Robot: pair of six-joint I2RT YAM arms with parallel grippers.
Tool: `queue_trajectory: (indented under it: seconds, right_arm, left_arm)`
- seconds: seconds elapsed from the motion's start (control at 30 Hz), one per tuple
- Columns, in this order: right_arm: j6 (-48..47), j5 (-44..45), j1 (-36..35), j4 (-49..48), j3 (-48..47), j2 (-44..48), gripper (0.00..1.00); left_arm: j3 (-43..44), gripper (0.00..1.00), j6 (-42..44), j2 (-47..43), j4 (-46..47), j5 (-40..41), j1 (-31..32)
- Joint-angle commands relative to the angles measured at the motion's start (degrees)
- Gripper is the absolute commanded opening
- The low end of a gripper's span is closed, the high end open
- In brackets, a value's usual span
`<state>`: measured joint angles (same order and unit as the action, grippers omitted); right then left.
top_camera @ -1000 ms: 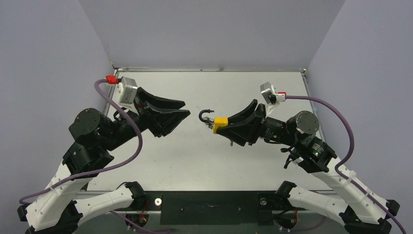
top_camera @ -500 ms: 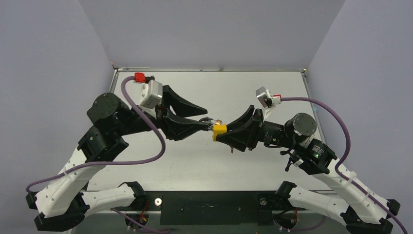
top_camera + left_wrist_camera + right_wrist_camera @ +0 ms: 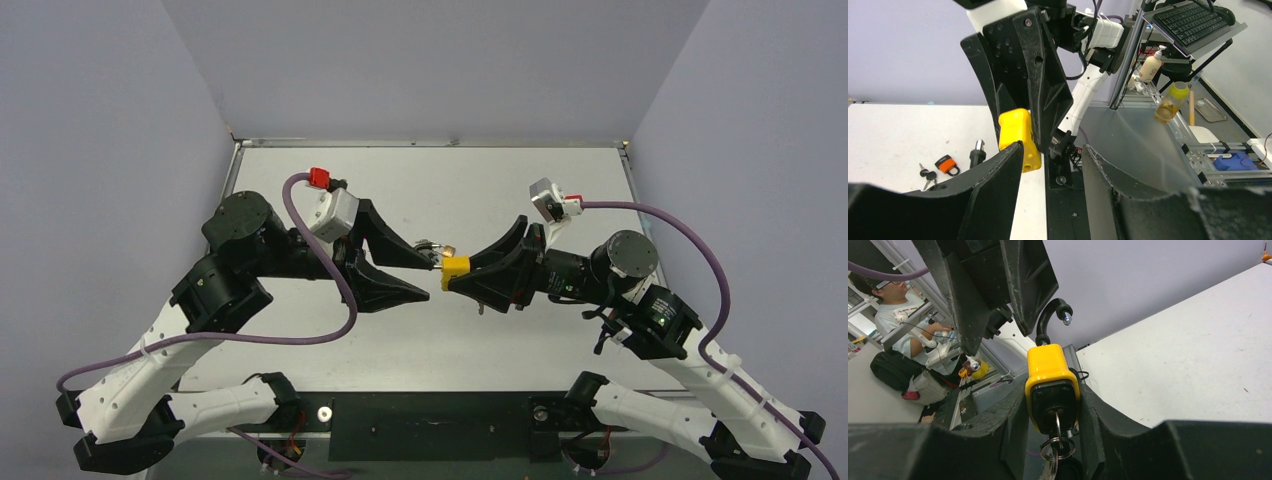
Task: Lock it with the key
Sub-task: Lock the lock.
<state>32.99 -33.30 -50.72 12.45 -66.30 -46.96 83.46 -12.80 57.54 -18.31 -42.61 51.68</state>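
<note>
Left side did the moving: since half a second back my left gripper (image 3: 432, 277) has dropped a bit and pushed in closer, while my right gripper (image 3: 462, 272) barely budged. Left jaws are wide apart, tips just beside the shackle (image 3: 1041, 332), which is swung open with its free end in the air (can't tell if I'm actually touching it). My guess is the plan is to shove it home. The lock (image 3: 1048, 362) is pinched tight in my right gripper, shackle aimed at the left, and the key (image 3: 1056, 422) sits in the keyhole at the back end. Down on the table (image 3: 888, 135) lie an orange lock (image 3: 946, 164) and some loose keys (image 3: 926, 173), well clear. Right's fingers cover only part of the body, so the shackle end is reachable.
</note>
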Motion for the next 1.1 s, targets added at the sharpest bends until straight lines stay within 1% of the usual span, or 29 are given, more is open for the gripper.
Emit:
queue_trajectory:
  seconds: [0.0,0.13,0.27,0.67,0.73,0.93,1.07]
  right_arm:
    - [-0.86,0.4,-0.48,-3.78,-3.82,0.96,0.0]
    - [-0.6,0.12,-0.48,-3.88,-4.01,0.77,0.0]
    - [-0.36,0.03,-0.6,-4.2,-4.19,0.67,0.0]
    - [-1.08,1.21,-0.61,-3.29,-5.36,0.52,0.0]
    - [-1.42,1.62,-0.59,-2.78,-5.47,0.49,0.0]
    - [-2.11,2.34,-0.61,-2.18,-5.69,0.37,0.0]
    - [-2.35,2.59,-0.57,-2.08,-5.41,0.13,0.0]
  left_arm:
    - [-0.85,0.44,1.36,-1.41,-0.49,-0.2,-0.08]
    - [-1.23,0.5,2.35,-2.03,-0.53,4.6,-0.08]
    - [-0.4,0.52,3.57,-1.43,-2.08,6.81,-0.09]
    - [-0.89,0.53,4.07,-0.09,-3.33,5.47,0.22]
    - [-1.05,0.51,3.63,-0.3,-3.1,5.27,0.22]
    - [-2.35,0.41,1.99,-1.49,-1.68,4.98,0.18]
    - [-3.65,0.31,-0.11,-2.69,0.67,5.33,0.17]
